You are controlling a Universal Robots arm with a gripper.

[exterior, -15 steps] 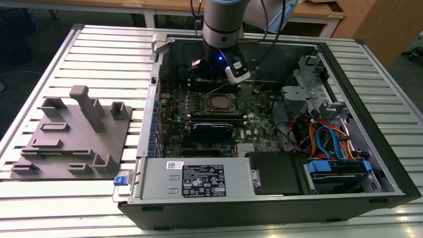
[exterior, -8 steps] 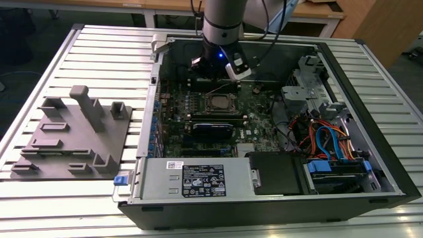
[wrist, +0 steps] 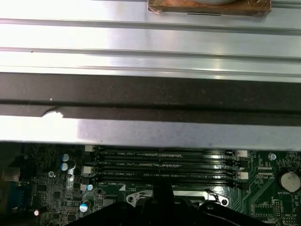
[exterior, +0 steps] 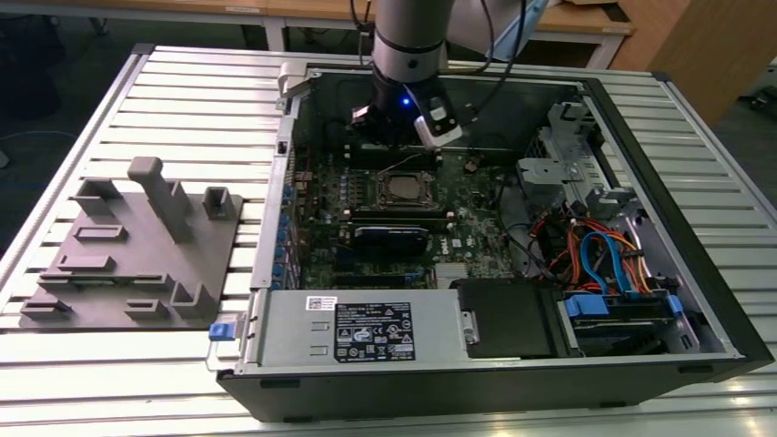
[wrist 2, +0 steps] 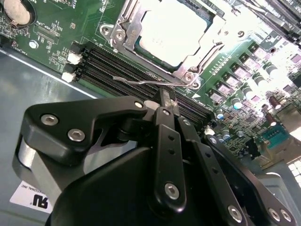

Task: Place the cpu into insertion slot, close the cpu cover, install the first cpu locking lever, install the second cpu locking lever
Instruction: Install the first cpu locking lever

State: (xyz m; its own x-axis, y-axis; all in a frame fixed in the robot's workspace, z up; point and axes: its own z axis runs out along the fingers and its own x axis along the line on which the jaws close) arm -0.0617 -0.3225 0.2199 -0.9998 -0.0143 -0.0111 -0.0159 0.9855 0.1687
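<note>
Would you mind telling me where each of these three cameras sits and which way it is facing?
Exterior view: off the arm, above the slatted table, looking down into the open computer case; the arm descends over the cpu.
Second wrist view: on the arm, looking past the gripper at the cpu under the cpu cover.
First wrist view: on the arm, looking across the memory slots to the case wall.
Shared: both wrist views show the memory slots.
</note>
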